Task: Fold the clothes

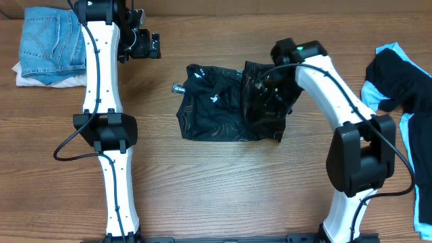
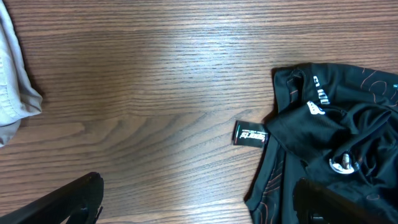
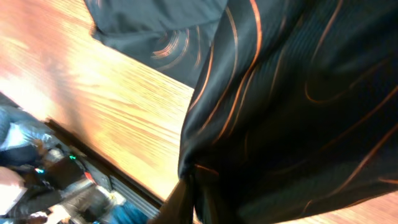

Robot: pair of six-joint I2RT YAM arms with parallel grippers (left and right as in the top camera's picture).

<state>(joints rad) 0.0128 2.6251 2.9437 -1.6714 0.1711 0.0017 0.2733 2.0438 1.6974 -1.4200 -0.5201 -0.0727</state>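
At your far left a folded pair of jeans [image 1: 48,37] sits on a white cloth [image 1: 27,77], which I take for the pile of finished pieces, parked out of the working area. Your left gripper [image 1: 150,45] hangs just beside that pile with its fingers spread wide and nothing between them; it is apart from the work, probably waiting for a corner to take. In the middle of the table [image 1: 202,182] lies the black jersey [image 1: 212,111], partly folded, its left half flat on the wood. Your right gripper [image 1: 264,94] looks pinched on the right edge – the wrist view shows the cloth gathered to a tight bunch and draping away, so that flap is lifted to carry it over. Far right, the black-and-light-blue garment [image 1: 398,81] lies crumpled, unfolded.
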